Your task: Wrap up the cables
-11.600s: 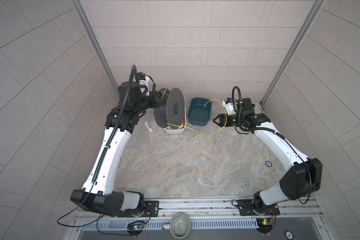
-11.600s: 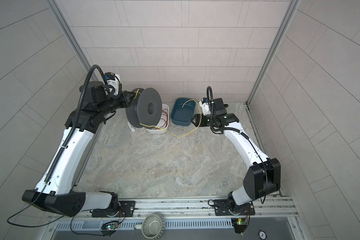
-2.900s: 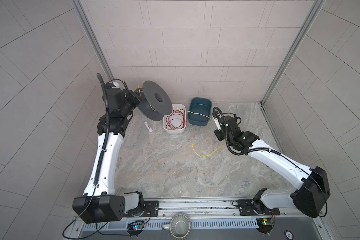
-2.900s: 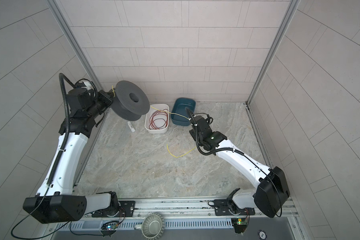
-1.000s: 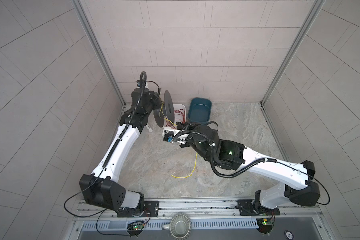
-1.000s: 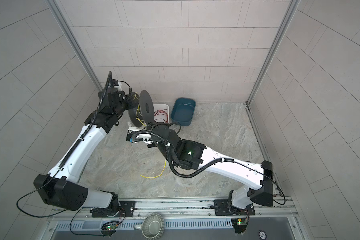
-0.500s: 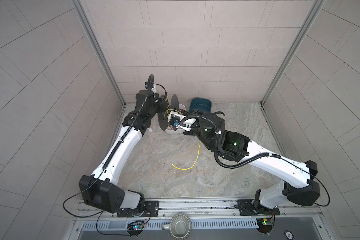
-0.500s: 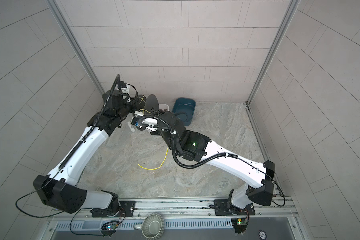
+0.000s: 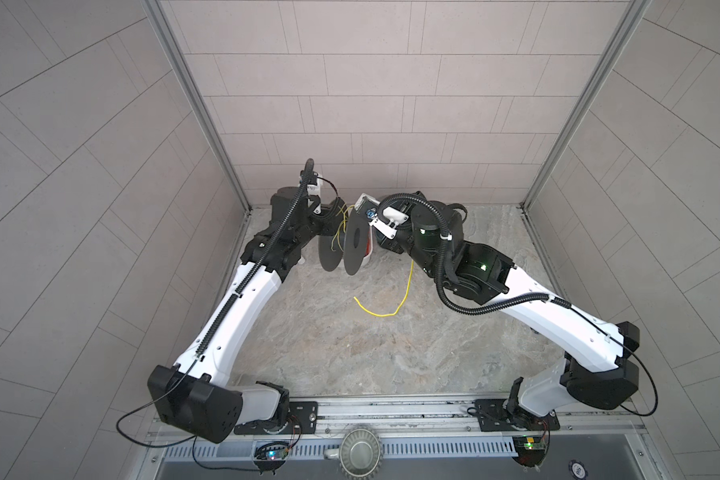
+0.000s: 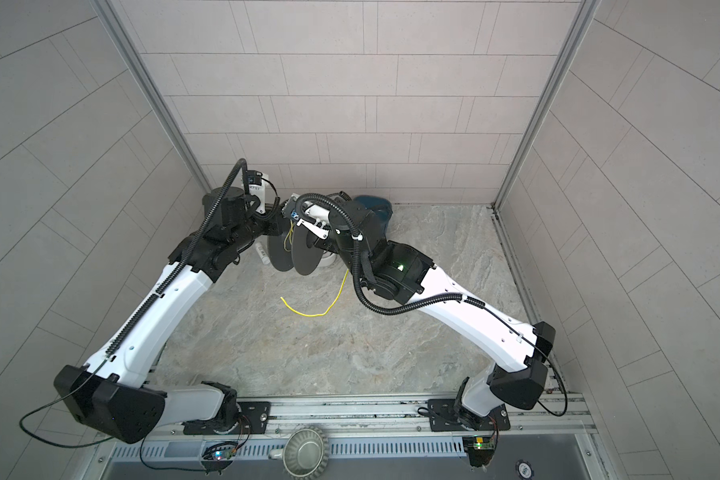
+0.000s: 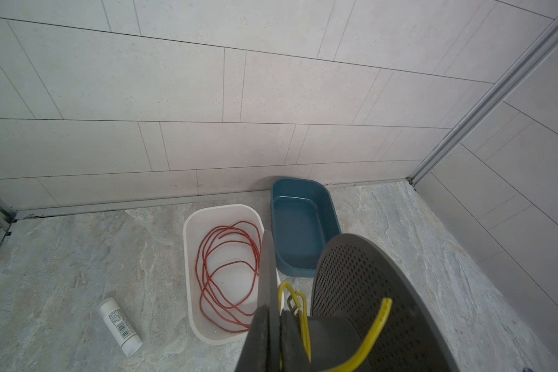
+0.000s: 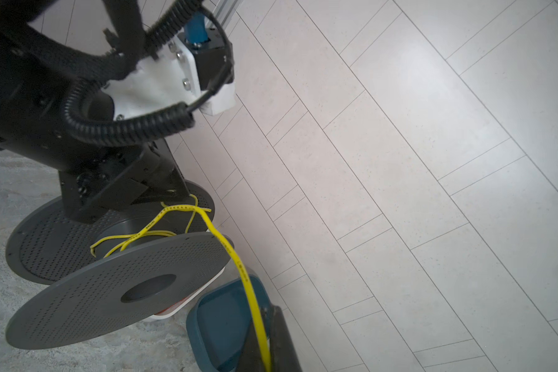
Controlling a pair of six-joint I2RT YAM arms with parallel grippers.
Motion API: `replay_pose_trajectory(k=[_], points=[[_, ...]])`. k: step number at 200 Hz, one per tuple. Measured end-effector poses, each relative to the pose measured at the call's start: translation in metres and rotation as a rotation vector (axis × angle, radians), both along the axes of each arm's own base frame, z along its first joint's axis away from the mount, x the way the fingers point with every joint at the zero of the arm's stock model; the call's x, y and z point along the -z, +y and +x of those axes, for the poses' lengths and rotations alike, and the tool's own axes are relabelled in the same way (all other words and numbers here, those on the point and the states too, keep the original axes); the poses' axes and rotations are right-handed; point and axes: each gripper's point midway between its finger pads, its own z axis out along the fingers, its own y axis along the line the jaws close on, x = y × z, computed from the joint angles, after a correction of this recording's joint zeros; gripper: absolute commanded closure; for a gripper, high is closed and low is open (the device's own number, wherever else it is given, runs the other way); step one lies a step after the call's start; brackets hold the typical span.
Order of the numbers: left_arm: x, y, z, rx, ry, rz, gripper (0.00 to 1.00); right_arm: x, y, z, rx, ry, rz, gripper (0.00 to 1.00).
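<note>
A dark grey spool [image 9: 356,245] [image 10: 306,253] hangs above the floor at the back. My left gripper [image 11: 273,341] is shut on the rim of one of its flanges, reaching it from the left [image 9: 327,222]. The yellow cable [image 12: 236,257] lies in a few loose turns on the spool's hub [image 11: 332,338]. From there it runs over the near flange into my right gripper [image 12: 266,338], which is shut on it. The cable's free tail [image 9: 391,313] [image 10: 308,314] drops from the right gripper and curls on the floor. In both top views the right fingertips are hidden under the wrist.
Against the back wall a white tray [image 11: 194,257] holds a coil of red wire [image 11: 226,273]. A blue tray [image 11: 303,232] [image 10: 377,205] stands beside it. A small white tube [image 11: 120,325] lies on the floor left of the white tray. Tiled walls close in three sides.
My right gripper has carried the yellow cable from the front of the spool round towards the back wall. The tail on the floor has been dragged farther back. The spool has shifted slightly right.
</note>
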Motion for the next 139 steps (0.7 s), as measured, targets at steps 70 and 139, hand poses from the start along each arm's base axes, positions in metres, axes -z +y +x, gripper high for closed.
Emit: replay_pose_trajectory(k=[70,139], points=[[-0.013,-0.014,-0.018,0.116,-0.044,0.004,1.0,-0.003,-0.028,0.028,0.047,0.105,0.107,1.0],[-0.025,-0.028,-0.037,0.235,-0.085,-0.012,1.0,0.019,-0.063,0.063,0.086,0.295,0.244,1.0]])
